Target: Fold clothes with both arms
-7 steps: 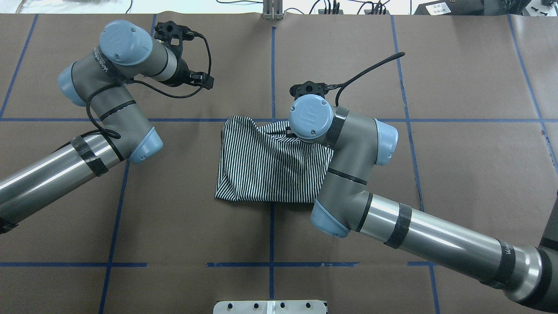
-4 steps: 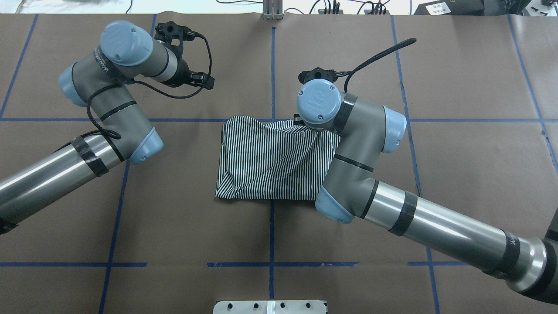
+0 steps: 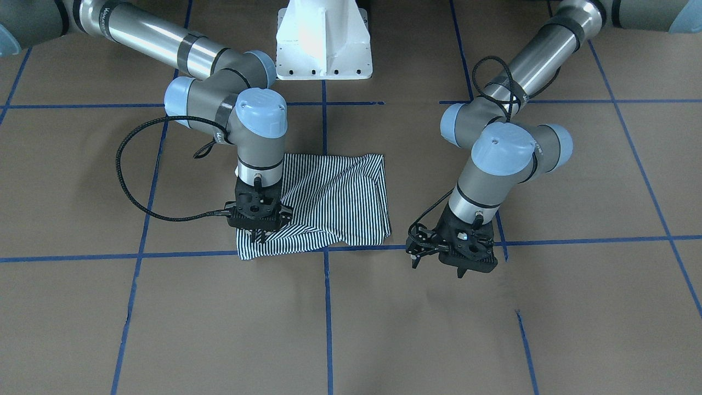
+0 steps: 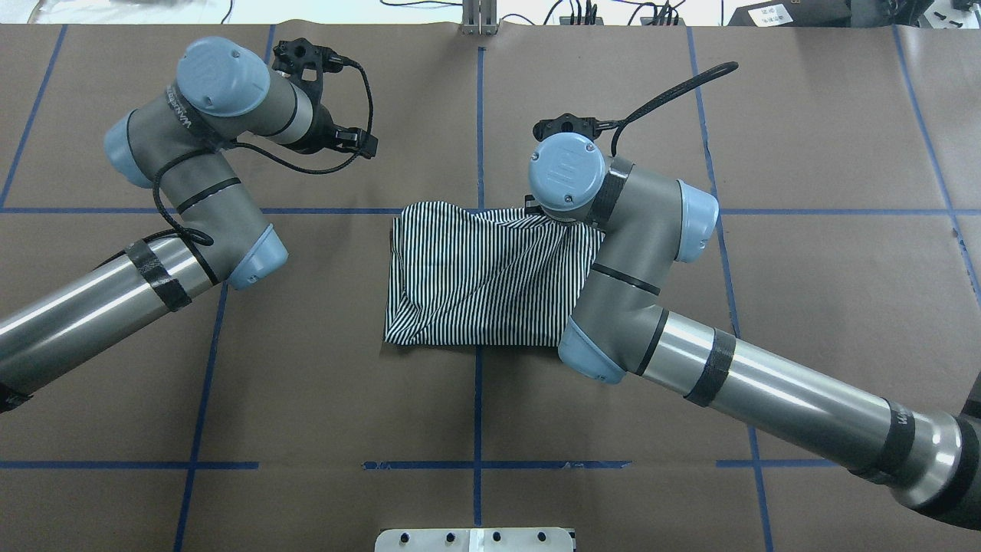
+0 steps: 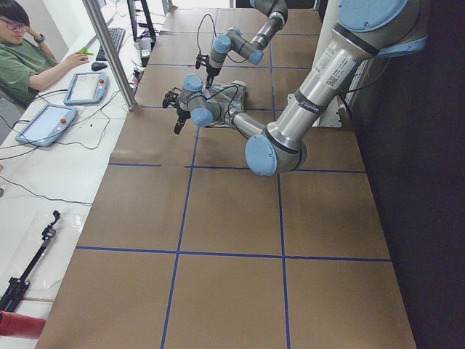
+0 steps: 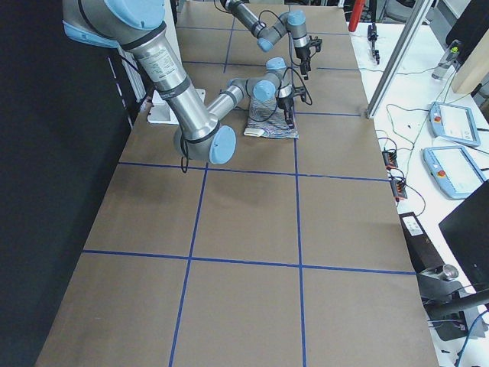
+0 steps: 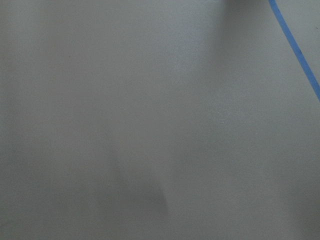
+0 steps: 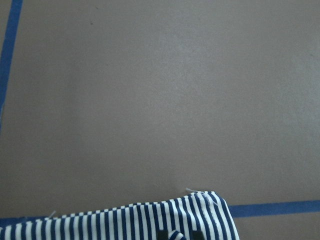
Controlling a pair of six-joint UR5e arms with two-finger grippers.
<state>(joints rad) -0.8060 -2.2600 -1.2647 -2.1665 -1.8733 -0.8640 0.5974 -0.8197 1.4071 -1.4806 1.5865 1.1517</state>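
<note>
Overhead exterior view, items as I log them from my remote station.

Polo shirt (image 4: 475, 280): navy-and-white stripes, folded to a rough rectangle. It lies mid-table on the brown table covering (image 4: 306, 383). Its far edge runs along a blue tape line (image 4: 805, 211), and the centre tape line passes beneath it. Creases fan out from its far right corner.

Right gripper (image 3: 258, 237): slants down at that far right corner, fingers drawn together with striped cloth pinched between them. The right wrist view gives me two dark fingertips (image 8: 165, 235) at the shirt's hem, with bare table beyond.

Left gripper (image 3: 437, 267): hangs above bare table to the left of the shirt's far edge, well apart from it. Its fingers are spread wide and hold nothing. The left wrist view gives me only table surface and one tape line.

White pedestal base (image 3: 323, 38): near edge, centre.

Person (image 5: 22, 54): seated at a side desk past the table's far edge, seen in the exterior left view.
</note>
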